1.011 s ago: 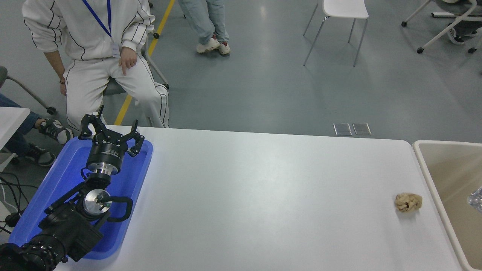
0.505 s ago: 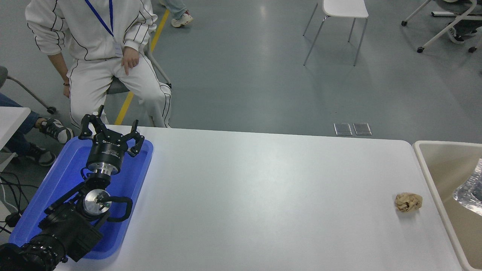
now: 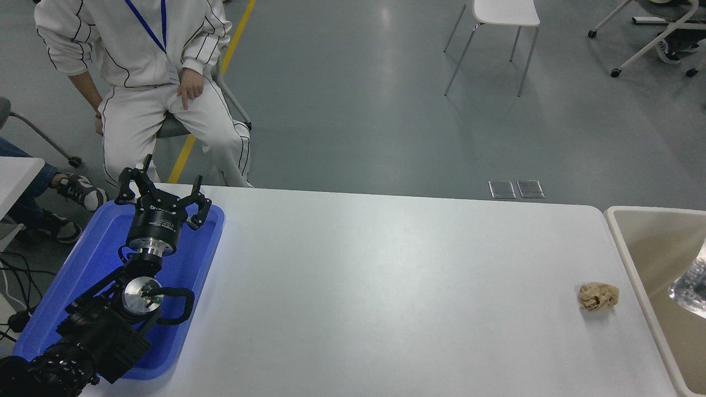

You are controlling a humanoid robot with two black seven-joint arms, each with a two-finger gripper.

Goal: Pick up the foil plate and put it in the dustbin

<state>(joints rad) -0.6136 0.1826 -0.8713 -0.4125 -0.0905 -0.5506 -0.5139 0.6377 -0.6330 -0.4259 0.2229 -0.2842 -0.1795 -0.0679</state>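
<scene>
black and spread wide, the left hand [image 3: 160, 194] hangs parked over the flat blue plastic tray [image 3: 83, 275] at the near left of the white worktop [image 3: 386, 298], its fingers apart and nothing between them. the right hand is not in view anywhere, so whether it is apart or together cannot be told.

moving outward across the worktop, the middle holds nothing but one small crumpled tan paper ball [image 3: 598, 296], lying near the right edge, just beside the bin but apart from it. past that edge stands the large beige rectangular plastic dustbin [image 3: 629, 248] with its thick pale rim. a sliver of the shiny silver crinkled foil plate [image 3: 690, 286] shows at the picture's right edge, over the bin's opening; most of it is cut off, so it is unclear whether it rests inside, leans on the wall, or is held up by something out of view.

judging from this, the pick-up is done and the plate is at the bin; what may be left is the release and the arm's withdrawal, if those are not already finished.

a person in white clothes sits beyond the far left corner.
</scene>
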